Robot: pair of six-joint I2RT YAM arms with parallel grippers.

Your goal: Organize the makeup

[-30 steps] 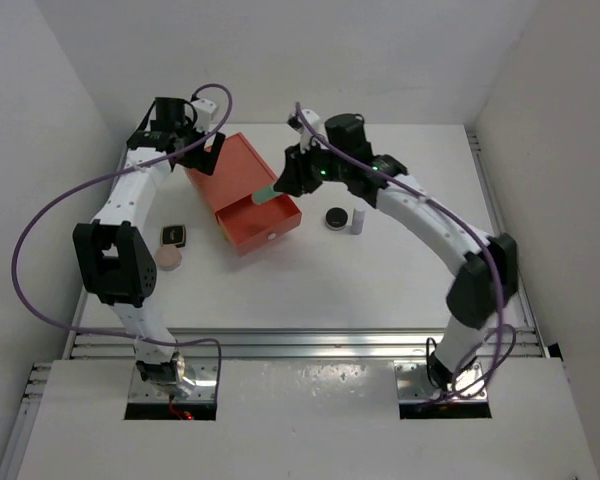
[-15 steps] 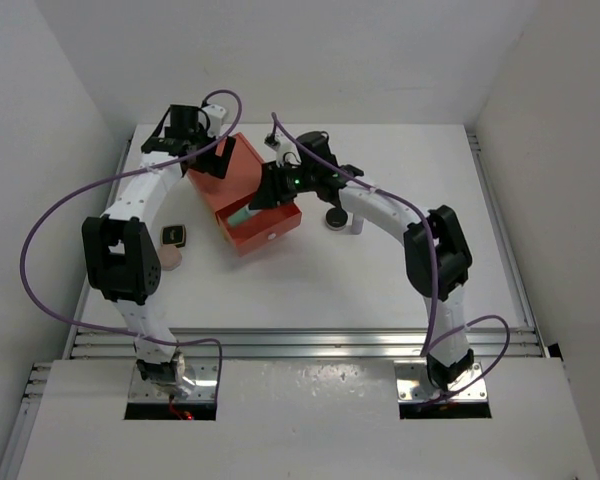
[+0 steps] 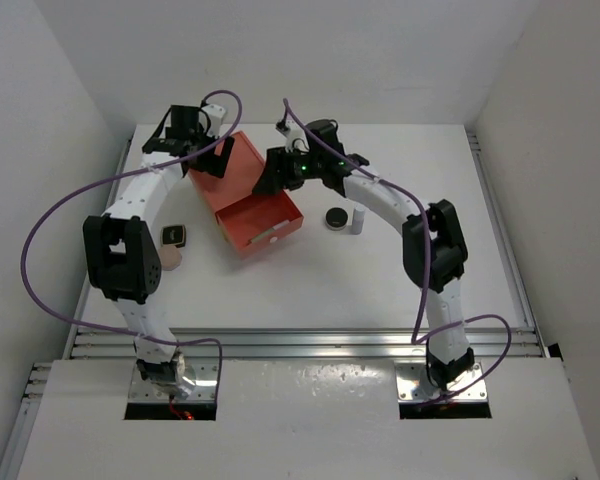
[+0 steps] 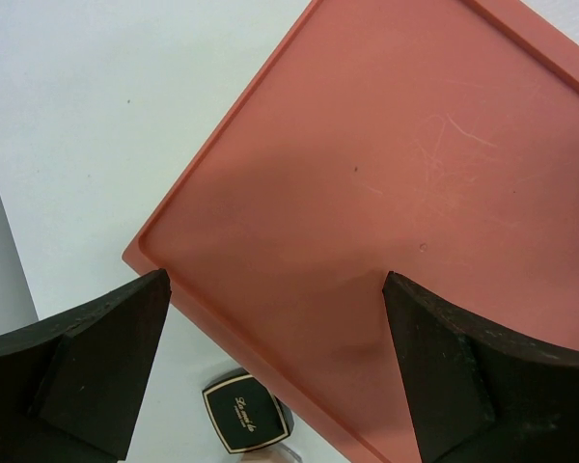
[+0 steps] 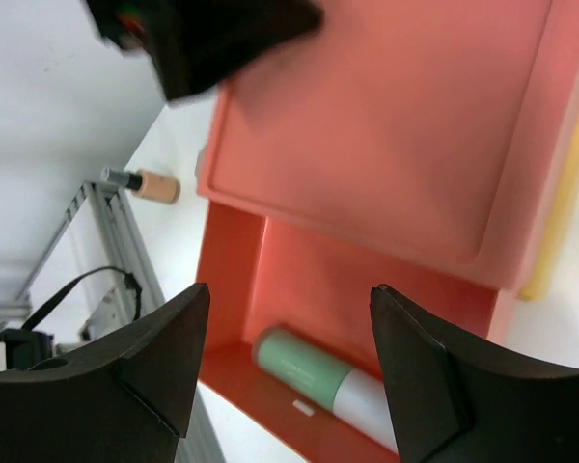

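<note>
The pale-green tube (image 5: 328, 371) with a white cap lies loose in the open drawer (image 3: 260, 222) of the coral-red box (image 3: 242, 170). My right gripper (image 3: 271, 180) hovers open and empty above it, as the right wrist view (image 5: 289, 289) also shows. My left gripper (image 3: 204, 160) is open over the box's back left corner, its fingers spread over the lid (image 4: 386, 174). A black round compact (image 3: 335, 217) and a white tube (image 3: 357, 220) stand right of the drawer. A dark square case (image 3: 173, 236) and a peach puff (image 3: 170, 258) lie left of the box. A brownish tube (image 5: 145, 183) lies in front of the box, to its left.
The box's yellow side (image 5: 560, 212) shows at the right of the right wrist view. The dark square case also shows in the left wrist view (image 4: 241, 415), just off the box's edge. White walls close in the table on three sides. A metal rail (image 3: 300, 342) runs along the near edge.
My right gripper carried the pale-green tube left over the open drawer, let it go there and opened. My left gripper shifted slightly right onto the box's back corner.
</note>
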